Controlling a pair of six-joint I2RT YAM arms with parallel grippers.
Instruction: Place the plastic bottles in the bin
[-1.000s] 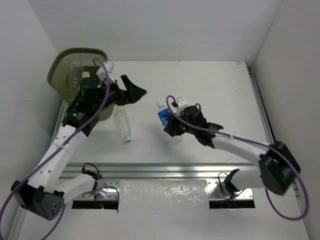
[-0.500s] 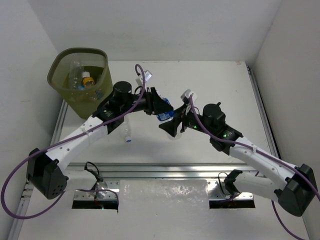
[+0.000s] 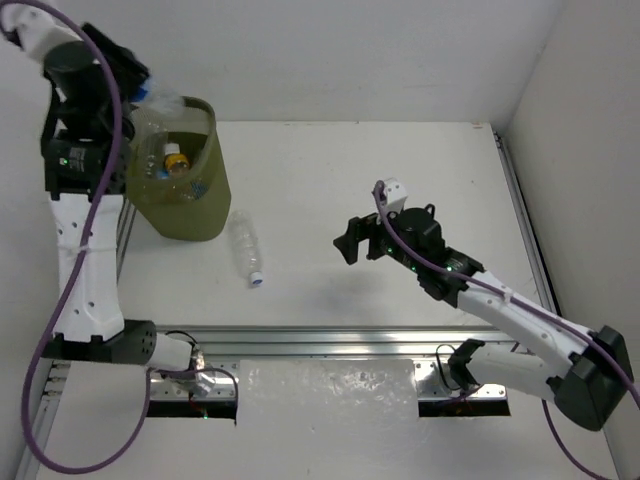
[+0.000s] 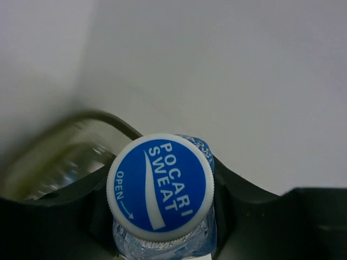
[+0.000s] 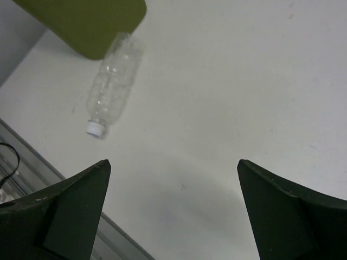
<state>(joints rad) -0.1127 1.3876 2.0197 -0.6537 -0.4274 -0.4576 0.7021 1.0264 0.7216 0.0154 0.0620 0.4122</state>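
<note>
One clear ribbed bottle (image 3: pixel 246 250) flat on bench (image 3: pixel 400 170) by olive bin (image 3: pixel 200 205), cap twd near edge. L end effector (image 4: pixel 162 216) clamps Pocari Sweat bottle (image 4: pixel 160 187), blue cap; R end effector (image 5: pixel 172 165) open, empty.

A clear bottle (image 5: pixel 111 84) lies on its side on the white table (image 5: pixel 244 81), its white cap toward the lower left and its base just beside the olive-green bin (image 5: pixel 87 24). The right gripper (image 5: pixel 173 162) has its dark fingers (image 5: pixel 70 211) spread wide over bare table.
</note>
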